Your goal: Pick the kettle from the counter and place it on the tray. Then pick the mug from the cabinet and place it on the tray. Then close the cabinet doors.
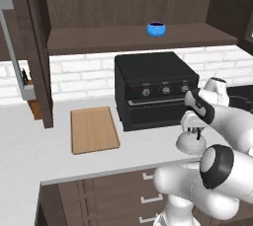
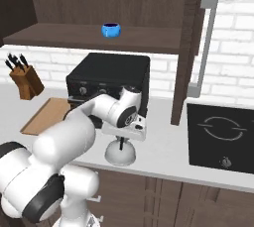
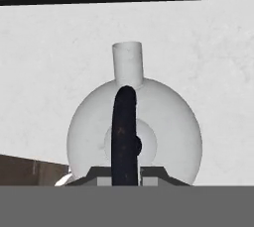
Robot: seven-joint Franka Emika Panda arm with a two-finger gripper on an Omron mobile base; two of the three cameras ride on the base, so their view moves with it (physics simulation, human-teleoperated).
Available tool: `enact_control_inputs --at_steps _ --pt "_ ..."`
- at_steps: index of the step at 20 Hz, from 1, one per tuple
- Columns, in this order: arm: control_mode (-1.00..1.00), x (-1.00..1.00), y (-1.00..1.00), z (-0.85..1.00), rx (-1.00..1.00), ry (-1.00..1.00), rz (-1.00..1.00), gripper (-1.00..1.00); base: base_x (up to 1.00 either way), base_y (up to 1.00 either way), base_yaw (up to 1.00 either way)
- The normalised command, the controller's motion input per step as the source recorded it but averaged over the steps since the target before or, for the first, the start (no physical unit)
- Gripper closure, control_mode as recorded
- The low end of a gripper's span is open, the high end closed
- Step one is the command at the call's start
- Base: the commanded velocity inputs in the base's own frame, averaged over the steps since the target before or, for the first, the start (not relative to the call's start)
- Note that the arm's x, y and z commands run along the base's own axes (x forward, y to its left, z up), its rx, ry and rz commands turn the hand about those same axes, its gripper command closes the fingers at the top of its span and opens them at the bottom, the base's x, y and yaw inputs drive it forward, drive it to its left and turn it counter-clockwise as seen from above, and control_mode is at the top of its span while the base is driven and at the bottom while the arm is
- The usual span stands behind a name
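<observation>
The silver-grey kettle (image 1: 189,144) (image 2: 120,154) (image 3: 168,132) stands on the counter (image 1: 29,151) (image 2: 163,139) in front of the black oven, near the front edge. My gripper (image 1: 196,132) (image 2: 122,141) (image 3: 124,174) reaches down from above, its fingers shut against both sides of the kettle's thin black handle. The wooden tray (image 1: 94,130) (image 2: 44,117) lies flat, left of the oven. The blue mug (image 1: 156,29) (image 2: 111,29) sits on the shelf of the cabinet (image 1: 99,40) (image 2: 59,35). The cabinet doors (image 1: 37,47) (image 2: 191,47) stand open.
A black oven (image 1: 153,89) (image 2: 109,75) stands right behind the kettle. A knife block (image 2: 25,82) is at the wall beyond the tray. A black stovetop (image 2: 221,137) lies right of the kettle. The open doors hang over the counter on both sides.
</observation>
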Motion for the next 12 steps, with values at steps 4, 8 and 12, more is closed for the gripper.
enact_control_inputs --at_steps 4,8,12 --pt "-1.00 -0.39 0.40 0.79 0.03 -0.02 0.00 1.00 0.00 0.00 0.00" --pt "-1.00 -0.03 1.00 0.54 0.00 -0.06 0.00 1.00 0.00 0.00 0.00" --pt "-1.00 0.00 1.00 0.28 0.00 -0.16 0.00 1.00 0.00 0.00 0.00"
